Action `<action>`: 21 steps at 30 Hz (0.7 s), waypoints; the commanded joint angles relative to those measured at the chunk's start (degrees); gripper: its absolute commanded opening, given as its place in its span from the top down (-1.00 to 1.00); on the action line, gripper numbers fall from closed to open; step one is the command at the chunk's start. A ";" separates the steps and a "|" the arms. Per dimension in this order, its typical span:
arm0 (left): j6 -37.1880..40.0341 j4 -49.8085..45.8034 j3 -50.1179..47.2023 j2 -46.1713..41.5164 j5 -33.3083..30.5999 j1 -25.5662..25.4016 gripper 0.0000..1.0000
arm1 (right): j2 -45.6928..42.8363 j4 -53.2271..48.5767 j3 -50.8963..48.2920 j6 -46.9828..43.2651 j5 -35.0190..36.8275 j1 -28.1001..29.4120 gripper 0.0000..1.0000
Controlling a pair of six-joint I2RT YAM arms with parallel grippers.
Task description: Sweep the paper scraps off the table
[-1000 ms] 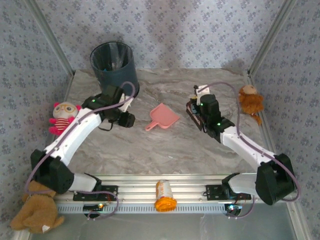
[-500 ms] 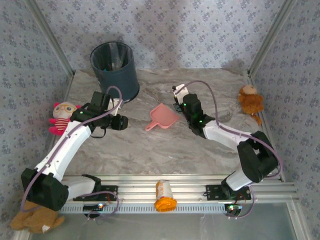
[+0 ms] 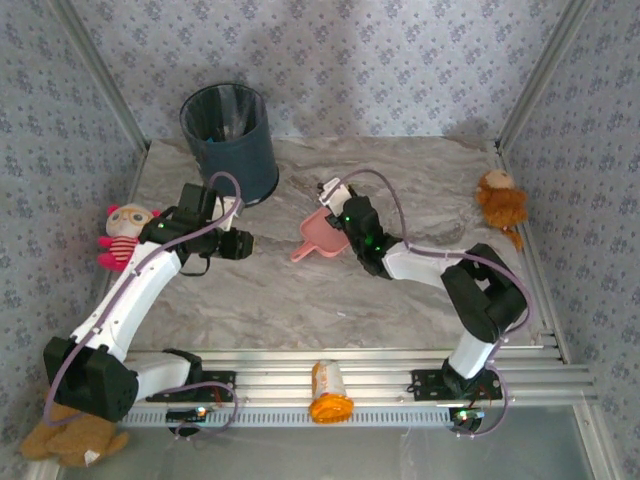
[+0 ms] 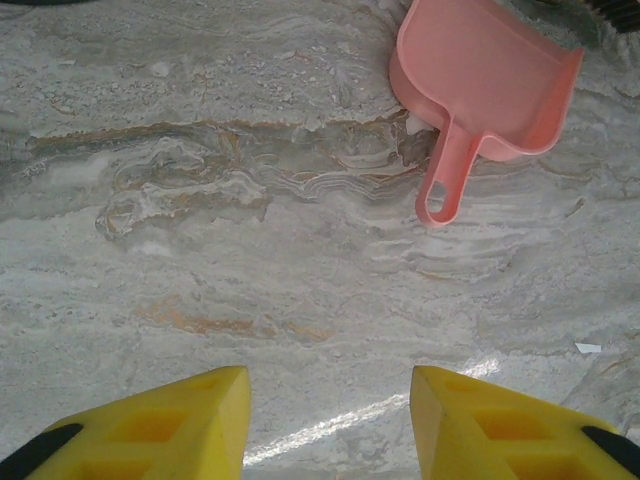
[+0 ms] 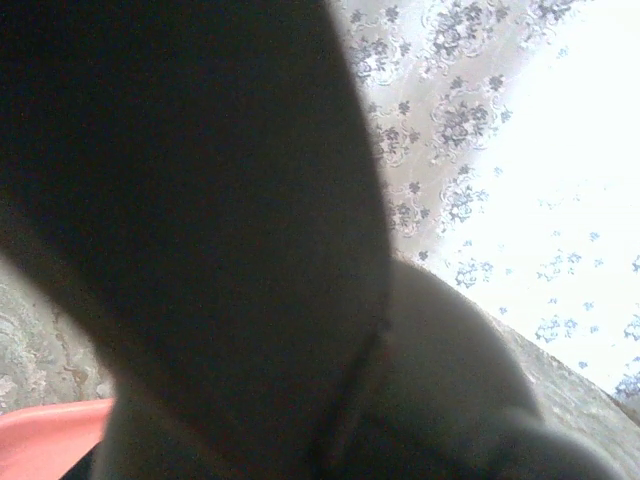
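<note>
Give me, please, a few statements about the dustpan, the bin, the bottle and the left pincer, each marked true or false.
1. The pink dustpan lies on the table. True.
2. The left pincer grips the dustpan's handle. False: its jaws stand open over bare table, apart from the dustpan.
3. The dark bin stands at the table's far left corner. True.
4. The orange bottle stands upright in the bin. False: it lies on the near rail.

No writing, label, brand or number is legible anywhere. The orange plastic bottle (image 3: 329, 388) lying on its side has a pale patch, too small and blurred to read.
</note>
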 commanded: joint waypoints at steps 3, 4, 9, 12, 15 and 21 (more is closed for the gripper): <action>-0.11 0.82 -0.09 -0.67 0.86 0.60 0.09 | 2.24 6.19 1.32 -4.14 2.88 2.25 1.00; -0.16 0.83 -0.08 -0.60 0.88 0.68 0.09 | 2.49 6.48 1.18 -4.74 2.96 2.52 1.00; -0.21 0.47 0.05 -0.36 0.87 0.87 0.09 | 4.24 9.09 0.40 -6.69 4.49 4.57 1.00; -0.11 0.44 -0.06 -0.31 0.77 0.91 0.09 | 5.09 9.37 0.01 -7.19 5.03 5.69 0.98; -0.05 0.21 0.01 -0.05 0.67 0.95 0.08 | 5.71 10.06 -0.92 -7.10 5.61 6.50 0.85; 0.06 0.11 0.01 0.30 0.36 1.21 0.09 | 6.18 10.94 -2.97 -6.15 6.99 8.20 0.54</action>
